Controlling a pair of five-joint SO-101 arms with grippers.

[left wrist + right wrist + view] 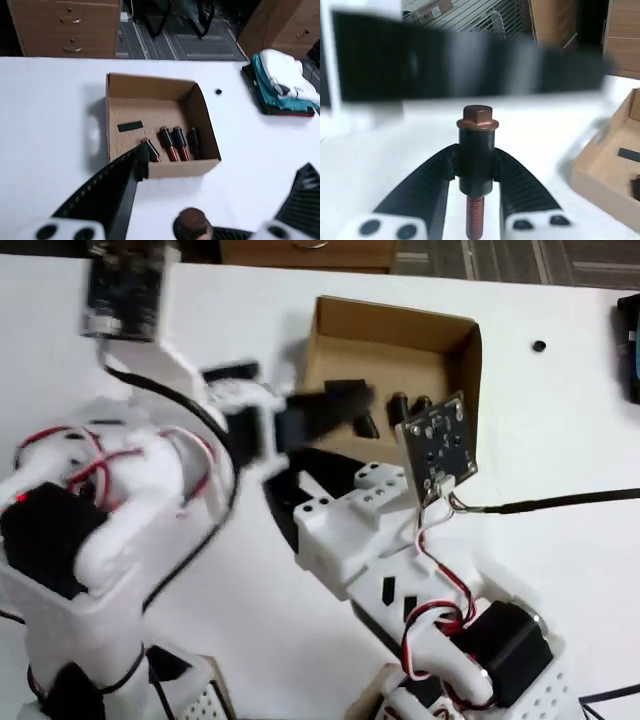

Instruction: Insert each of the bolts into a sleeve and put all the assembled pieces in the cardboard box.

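Note:
My right gripper (476, 162) is shut on a black sleeve (476, 150) with a copper bolt (477, 117) standing upright through it. My left gripper (222, 167) is open above that piece, whose bolt head (190, 223) lies between its spread fingers (117, 187). One left finger crosses the right wrist view as a dark blurred bar (470, 65). The cardboard box (150, 85) lies just beyond, holding several assembled pieces (172, 142) and a black strip (130, 126). In the high view the left gripper (290, 415) hovers at the box's (395, 315) near-left side, over the right arm's jaws.
A small black item (539, 344) lies on the white table right of the box. Folded clothes (282, 85) sit at the far right edge. A black cable (560, 502) runs from the right wrist camera board (440, 445). Wooden drawers (65, 27) stand behind the table.

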